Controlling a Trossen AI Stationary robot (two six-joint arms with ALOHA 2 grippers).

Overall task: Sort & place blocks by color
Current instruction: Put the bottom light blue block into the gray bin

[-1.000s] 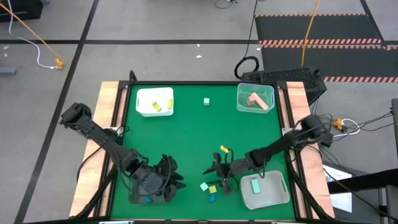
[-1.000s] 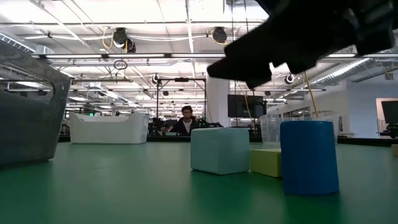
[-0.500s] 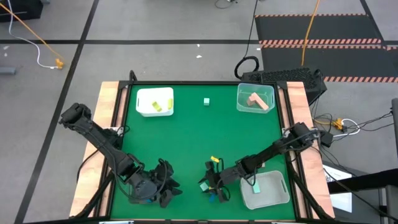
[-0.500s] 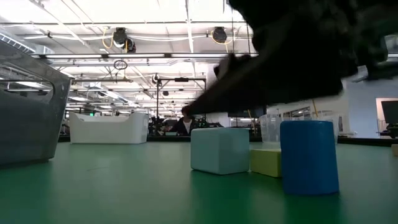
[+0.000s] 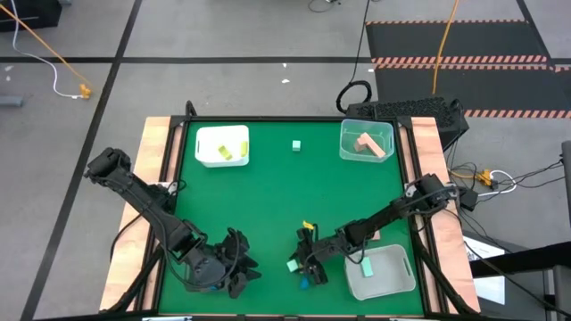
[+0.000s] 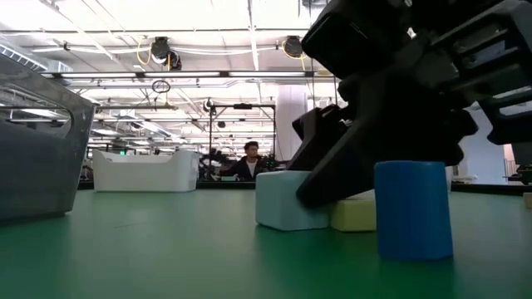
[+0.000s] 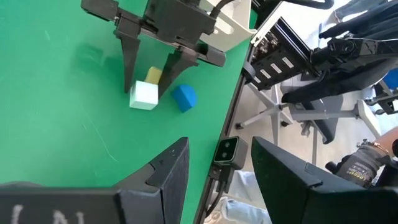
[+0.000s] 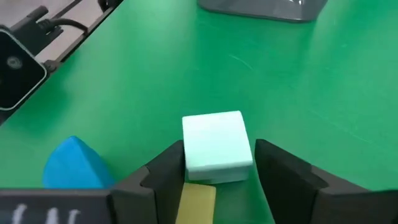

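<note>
A mint cube (image 8: 216,146), a yellow block (image 8: 198,199) and a blue block (image 8: 74,165) sit close together on the green table near its front edge. My right gripper (image 8: 214,165) is open and low over them. Its fingers stand on either side of the mint cube and the yellow block, as the left wrist view (image 7: 149,84) also shows. In the low view the blue block (image 6: 413,208) stands in front of the gripper. My left gripper (image 5: 235,267) is open and empty near the front edge, left of the blocks. My right gripper has one finger (image 8: 166,165) close beside the mint cube's side (image 8: 186,152); I cannot tell whether it touches. The other finger (image 8: 280,171) stands a little off the cube. The fingers point slantwise down toward the table's left.
A white tray (image 5: 222,145) with yellow blocks stands far left, and a clear tray (image 5: 366,143) with pink blocks far right. A pale tray (image 5: 384,275) with a mint block is near right. A grey tray (image 6: 41,141) is near left. A lone mint cube (image 5: 295,145) lies at the far middle.
My right gripper has come down and toward the table's near edge, over the block cluster, so its open fingers now straddle the mint cube and the yellow block. My left gripper has drawn back a little toward the near edge.
</note>
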